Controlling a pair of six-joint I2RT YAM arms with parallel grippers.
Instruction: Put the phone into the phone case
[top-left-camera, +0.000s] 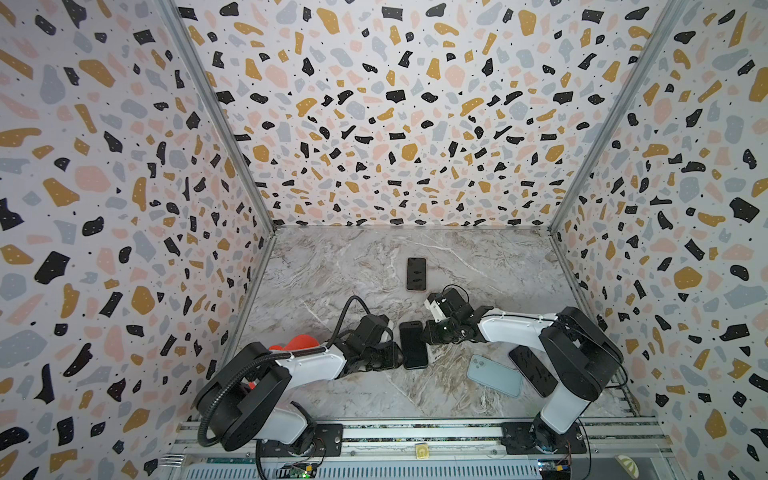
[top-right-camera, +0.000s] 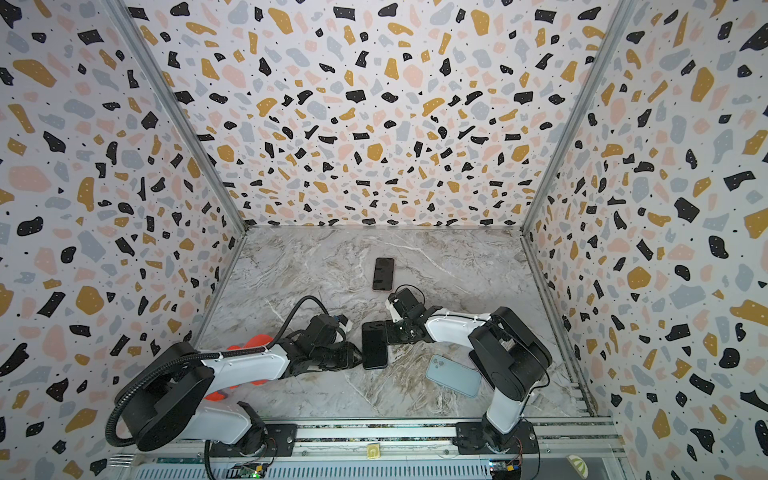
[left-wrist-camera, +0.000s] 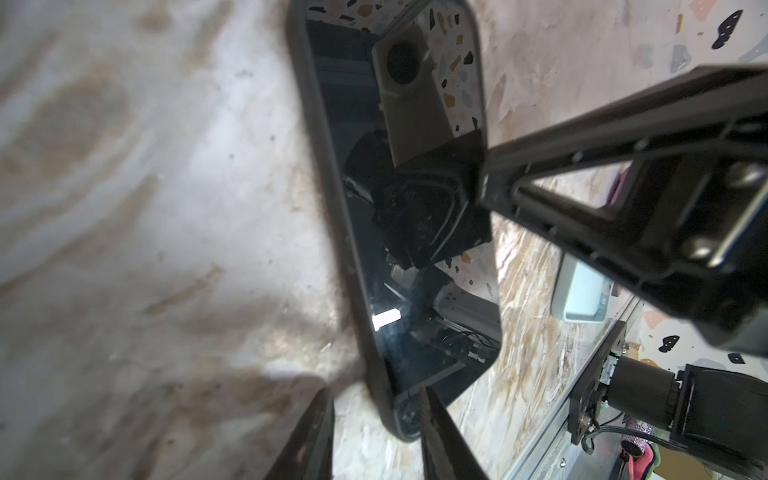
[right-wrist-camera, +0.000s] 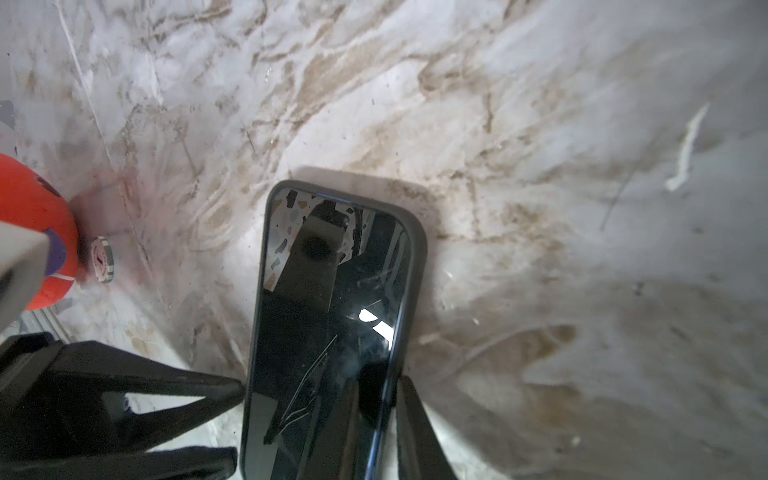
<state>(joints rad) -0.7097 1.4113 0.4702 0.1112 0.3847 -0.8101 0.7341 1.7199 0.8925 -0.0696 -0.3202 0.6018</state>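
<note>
You are working on a grey-and-tan marbled counter (top-left-camera: 357, 266), boxed in on three sides by walls (top-left-camera: 395, 124) printed with black, ochre, pink and grey flecks. An aluminium rail (top-left-camera: 415, 432) along the near edge carries both arm bases.

Count four phone-sized slabs:
- the phone (top-left-camera: 413, 345) in the middle, between the arms
- a dark handset (top-left-camera: 416, 273) lying alone further back, screen up
- a pale green handset (top-left-camera: 494, 375) lying back-up, with its camera cluster showing
- a black slab (top-left-camera: 532, 371) just beside it, partly under the right arm

There is also one red object (top-left-camera: 301, 343), half hidden under the left arm, and one small striped disc (right-wrist-camera: 102, 259) next to it.

The phone lies flat, glass up. In both top views its long axis runs from the rail toward the back wall, leaning only slightly. In the wrist views the dark rim of a phone case (right-wrist-camera: 417, 257) frames the glass along the sides you can see. Which end is the phone's top is not readable.

Your left tool (top-left-camera: 395, 357) is at the phone's left long edge. Its fingers (left-wrist-camera: 313, 432) are spread, with their tips at that edge, and they pinch nothing. Your right tool (top-left-camera: 427, 332) meets the opposite long edge, nearer the far end. One finger (right-wrist-camera: 415, 432) sits just beside the rim. Its jaws are slightly apart.
</note>
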